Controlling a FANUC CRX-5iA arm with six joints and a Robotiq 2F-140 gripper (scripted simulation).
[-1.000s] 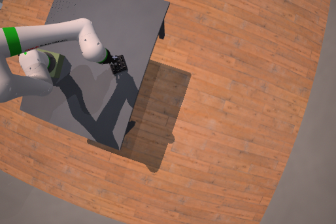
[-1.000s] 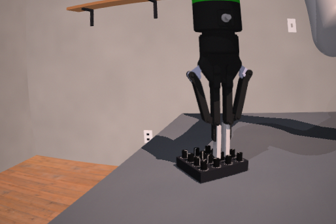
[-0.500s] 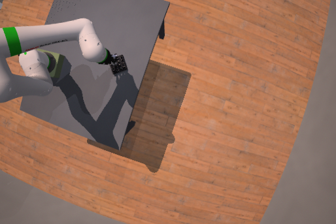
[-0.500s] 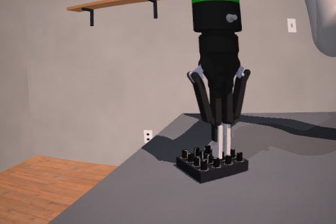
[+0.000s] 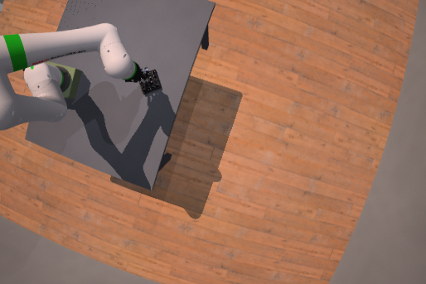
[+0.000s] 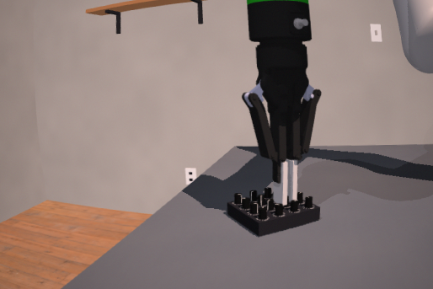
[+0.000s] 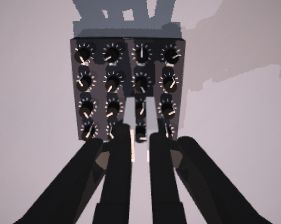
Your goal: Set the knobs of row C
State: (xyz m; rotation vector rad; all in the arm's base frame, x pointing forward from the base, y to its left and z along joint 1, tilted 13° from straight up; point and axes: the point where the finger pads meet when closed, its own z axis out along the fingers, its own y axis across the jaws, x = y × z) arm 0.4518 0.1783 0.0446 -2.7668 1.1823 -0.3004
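Note:
The black knob box [image 7: 127, 90] stands on the grey table, also seen in the overhead view [image 5: 150, 81] and the side view [image 6: 273, 212]. It carries four rows of four small black knobs with white lines. My gripper [image 7: 140, 110] points straight down onto the box and is shut on one knob in the third column from the left in the wrist view, near the box's closer edge. Its narrow fingertips [image 6: 289, 200] reach down among the knobs. The printed names are too small to read, so I cannot tell which knob it is. That knob's line shows between the fingertips.
The box lies near the table's edge [image 5: 178, 101], with wooden floor beyond. My arm [image 5: 62, 47] reaches in from the left over the table. A wall shelf [image 6: 153, 2] hangs far behind.

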